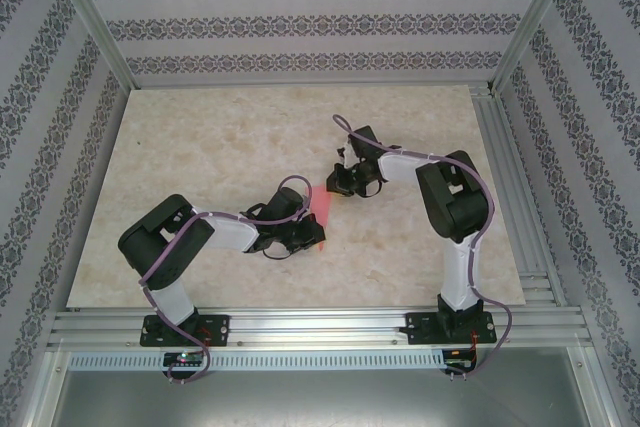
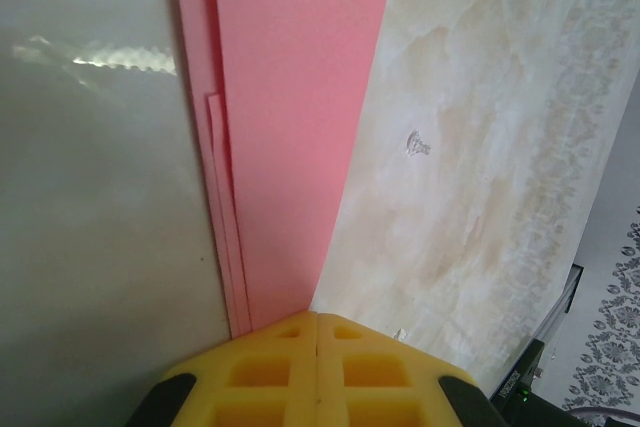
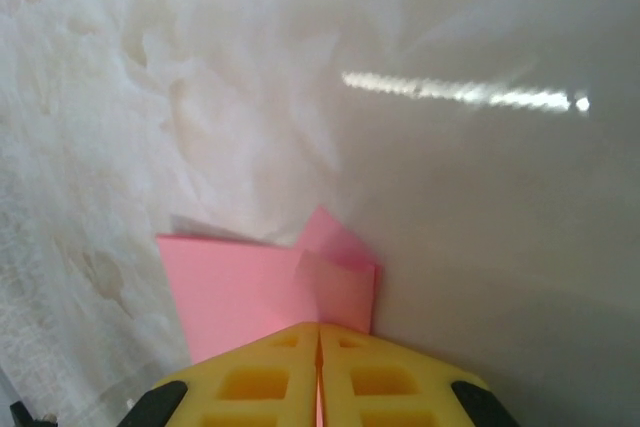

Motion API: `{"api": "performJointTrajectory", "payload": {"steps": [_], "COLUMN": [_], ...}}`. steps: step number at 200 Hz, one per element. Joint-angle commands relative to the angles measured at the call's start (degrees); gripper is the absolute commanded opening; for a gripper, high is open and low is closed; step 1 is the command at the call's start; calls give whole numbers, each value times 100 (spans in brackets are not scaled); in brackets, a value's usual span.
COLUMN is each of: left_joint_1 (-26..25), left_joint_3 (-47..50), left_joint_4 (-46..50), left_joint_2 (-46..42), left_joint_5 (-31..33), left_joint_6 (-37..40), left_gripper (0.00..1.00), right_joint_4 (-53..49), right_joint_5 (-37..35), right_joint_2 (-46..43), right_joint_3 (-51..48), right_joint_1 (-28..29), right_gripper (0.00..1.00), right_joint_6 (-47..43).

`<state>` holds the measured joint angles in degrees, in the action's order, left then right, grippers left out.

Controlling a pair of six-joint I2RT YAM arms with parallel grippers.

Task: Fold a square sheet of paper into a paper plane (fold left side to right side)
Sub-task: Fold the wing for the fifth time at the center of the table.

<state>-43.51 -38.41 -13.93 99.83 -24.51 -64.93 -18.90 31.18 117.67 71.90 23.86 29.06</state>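
Lying at the middle of the bench (image 1: 220, 137), the paper (image 1: 322, 205) is a narrow pink strip between the two hands. The bench top is a cream, marble-veined slab with a gloss. In the left wrist view it (image 2: 470, 147) mirrors a wavy bar of light at upper left and carries one small pale mark (image 2: 418, 144). In the right wrist view it (image 3: 200, 67) mirrors a bright streak (image 3: 460, 94).

Walls (image 1: 300, 27) papered in white with dark floral bands close in the bench on three sides, and silver posts (image 1: 90, 17) rise at the corners. Slotted metal rails (image 1: 320, 327) run along the near edge, where both arm bases are bolted.

The left hand (image 1: 298, 237) sits at the near end of the strip. Seen from its wrist, the yellow fingers (image 2: 318, 332) are pressed together with their tips touching the paper (image 2: 290, 127), whose layered edges show along its left side. Whether any paper is caught between them cannot be told.

The right hand (image 1: 345, 183) is at the far end. Its fingers (image 3: 319, 342) are together over a folded corner of the paper (image 3: 240, 297), with pink showing in the seam between them.
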Motion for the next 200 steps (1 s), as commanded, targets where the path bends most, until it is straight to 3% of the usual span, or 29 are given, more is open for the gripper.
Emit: {"api": "performJointTrajectory", "payload": {"steps": [1,86,136,200], "left_joint_1": [-96,-114,-123,-132], "left_joint_3": [243,287,223,175], "left_joint_4": [683,620,620,620], "left_joint_2": [221,177,131,124], "left_joint_5": [-120,-107,-107,-107], "left_joint_6": [20,-25,-25,-13], "left_gripper": [0,0,0,0], "right_joint_4": [321,-57,-57,778], "right_joint_5": [-830,-973,-1049,-778], "right_joint_2": [252,543,-455,-1314], "right_joint_3": [214,843,369,-862], "right_joint_1": [-330,-442,-462,506], "right_gripper": [9,9,12,15], "right_joint_6": [-203,-359,-374,379]}}
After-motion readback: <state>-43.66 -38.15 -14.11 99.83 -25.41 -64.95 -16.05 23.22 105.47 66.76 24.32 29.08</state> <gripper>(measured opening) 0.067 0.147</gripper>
